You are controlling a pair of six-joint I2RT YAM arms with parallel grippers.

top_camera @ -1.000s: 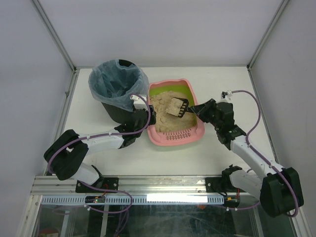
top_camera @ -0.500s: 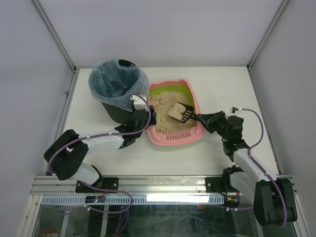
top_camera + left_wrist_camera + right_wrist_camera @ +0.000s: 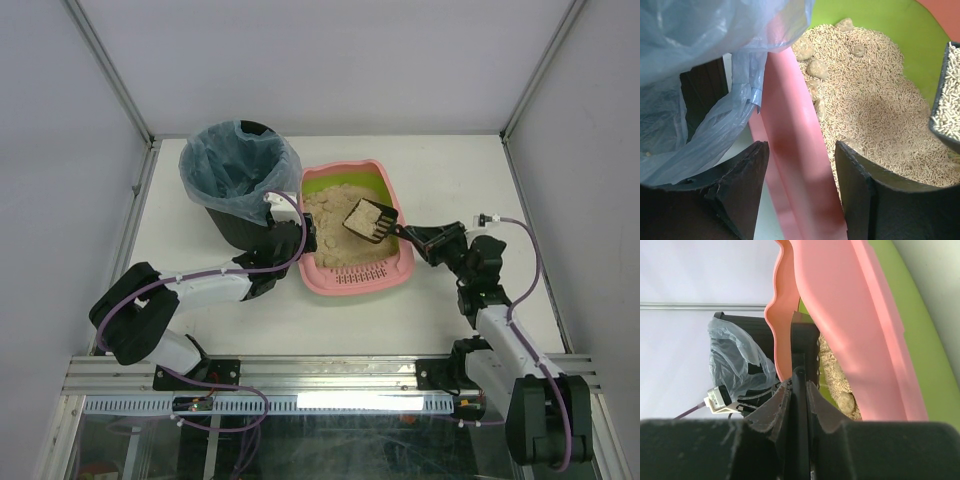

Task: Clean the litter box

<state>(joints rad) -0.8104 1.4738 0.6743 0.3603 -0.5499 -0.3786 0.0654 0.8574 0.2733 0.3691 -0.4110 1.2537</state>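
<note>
Scoop [image 3: 368, 220] farther right over litter box [image 3: 345, 283]

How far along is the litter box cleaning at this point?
Underway. In hand: the right gripper holds the loaded scoop above the litter box; the left gripper straddles its left wall. Left: dumping that load in the bin, and clumps lying by that wall. What the bin already holds I cannot tell.

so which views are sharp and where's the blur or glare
Top external view: evenly lit, sharp, bright strip along the metal front rail. Left wrist view: tan pellet litter crisp, left end effector dark and soft. Right wrist view: right end effector and the black slotted scoop it clamps blurred, pink rounded plastic litter box clearer, background washed out.
</note>
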